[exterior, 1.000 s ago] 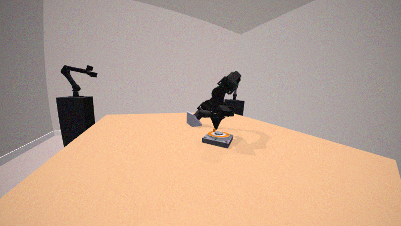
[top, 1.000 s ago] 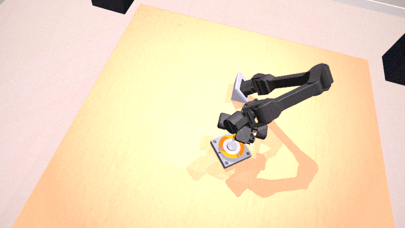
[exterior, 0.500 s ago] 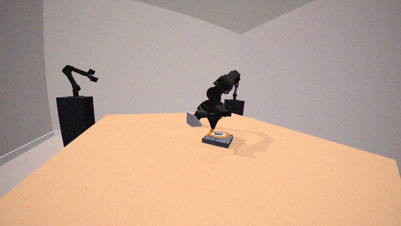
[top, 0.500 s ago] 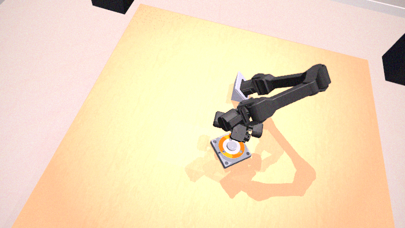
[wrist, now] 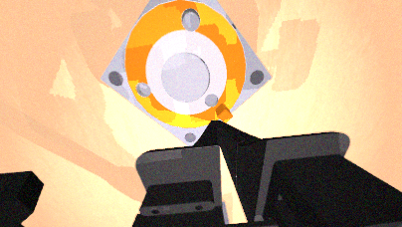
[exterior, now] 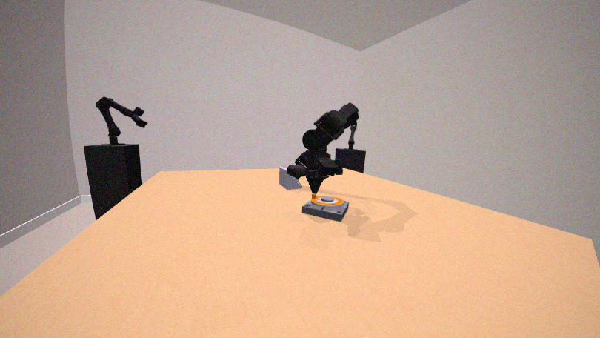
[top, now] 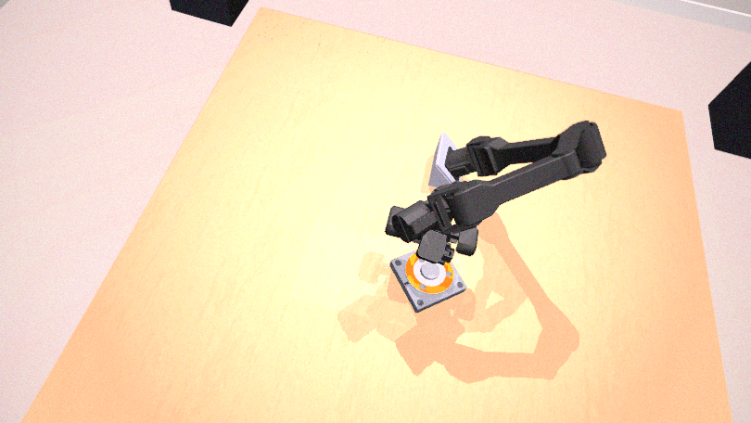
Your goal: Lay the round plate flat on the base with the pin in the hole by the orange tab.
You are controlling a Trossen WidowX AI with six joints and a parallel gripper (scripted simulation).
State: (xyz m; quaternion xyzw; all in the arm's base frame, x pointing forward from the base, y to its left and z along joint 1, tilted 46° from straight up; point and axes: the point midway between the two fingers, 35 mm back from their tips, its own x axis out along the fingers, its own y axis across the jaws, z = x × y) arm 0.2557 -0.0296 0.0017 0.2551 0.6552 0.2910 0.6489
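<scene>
The round orange-and-white plate (top: 430, 289) (exterior: 341, 201) (wrist: 139, 55) sits around the grey post (top: 429, 271) (exterior: 327, 199) (wrist: 185, 77) on the square grey base (top: 441, 299) (exterior: 322, 211) (wrist: 247, 89). Its orange tab (exterior: 313, 196) (wrist: 224, 113) stands at the rim on the arm's side; the arm hides it in the top view. A grey round spot (wrist: 211, 100) lies just inward of the tab; whether it shows the pin is unclear. My gripper (exterior: 313, 193) (wrist: 215, 124) is shut and empty, its tips right beside the tab, touching or nearly so. The plate's tilt is too small to judge.
The arm's grey wedge mount (top: 442, 162) (exterior: 290, 179) stands on the wooden table (top: 236, 210) (exterior: 210, 251) behind the base. Black pedestals (top: 207, 10) (exterior: 111, 180) stand beyond the table's edges.
</scene>
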